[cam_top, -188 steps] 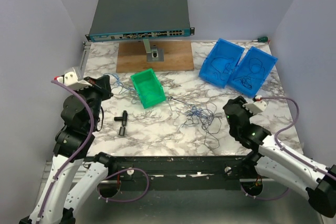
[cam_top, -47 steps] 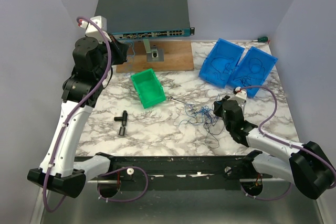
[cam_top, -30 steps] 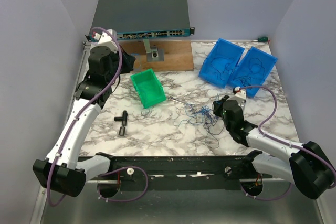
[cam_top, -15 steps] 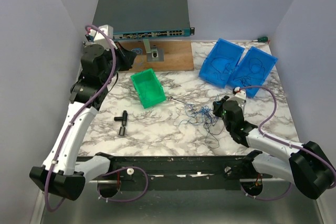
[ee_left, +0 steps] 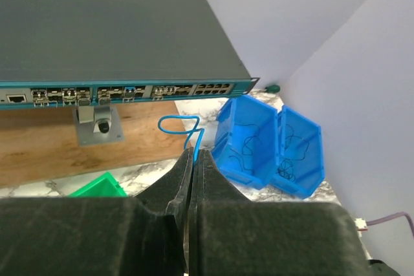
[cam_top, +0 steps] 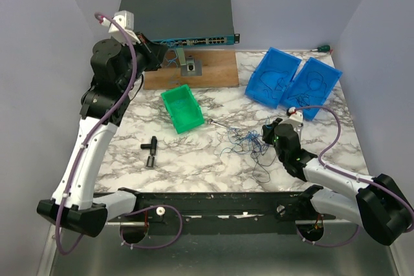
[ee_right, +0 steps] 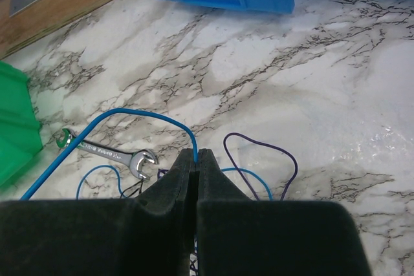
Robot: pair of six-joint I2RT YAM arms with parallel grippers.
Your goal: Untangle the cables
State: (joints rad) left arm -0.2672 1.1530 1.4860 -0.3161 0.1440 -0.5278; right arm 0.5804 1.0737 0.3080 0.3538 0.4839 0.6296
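Observation:
The cables point(cam_top: 244, 141) lie as a small tangle of thin blue and dark wires on the marble table, right of centre. My right gripper point(cam_top: 264, 136) sits low at the tangle's right edge. It is shut on a blue wire point(ee_right: 129, 113) that arcs away to the left from its tips point(ee_right: 196, 153). A purple loop point(ee_right: 259, 143) lies just beyond. My left gripper point(cam_top: 160, 53) is raised high at the back left, in front of the network switch. It is shut on a thin blue wire point(ee_left: 178, 119) that curls out past its tips point(ee_left: 194, 153).
A green bin point(cam_top: 183, 108) stands left of the tangle, and two blue bins point(cam_top: 275, 77) with wires inside stand at the back right. A silver wrench point(ee_right: 107, 153) lies beside the tangle. The network switch point(cam_top: 174, 14) and a wooden board point(cam_top: 213, 69) fill the back. A black T-shaped tool point(cam_top: 151, 148) lies front left.
My left arm has risen and swung back toward the switch, carrying its blue wire. The right arm has moved down to the tangle and its gripper has shut on a blue wire.

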